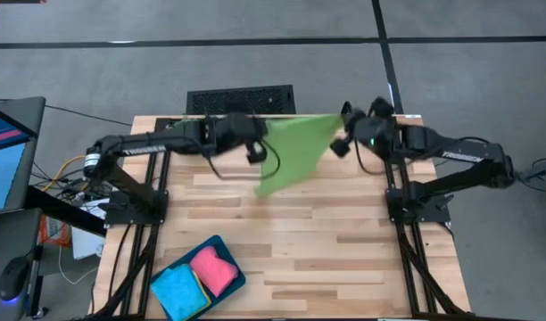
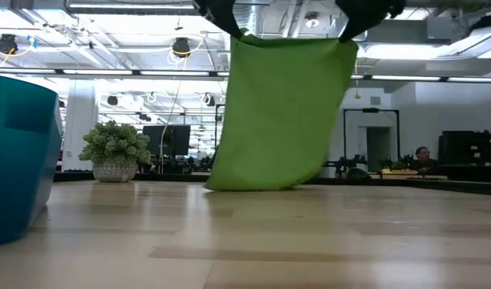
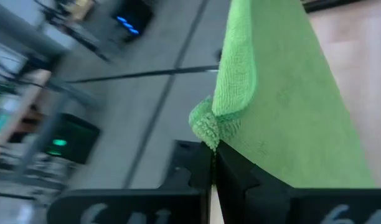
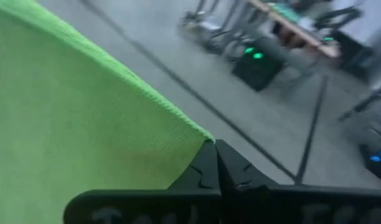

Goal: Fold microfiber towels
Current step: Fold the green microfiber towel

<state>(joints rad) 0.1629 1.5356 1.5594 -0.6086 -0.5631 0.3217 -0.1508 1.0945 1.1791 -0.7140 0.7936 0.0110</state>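
A limp, fine-napped green towel (image 1: 295,152) is held stretched above the wooden table (image 1: 344,259), hem just brushing it. Its upper corners are clamped by the left gripper (image 1: 255,153) and right gripper (image 1: 342,143), raised level.

No lettering can be read with confidence: pale marks run along the left arm (image 1: 135,145) at about nine o'clock and the right arm (image 1: 465,155) at about three o'clock, and along each wrist camera's own finger base, all too blurred to spell out.
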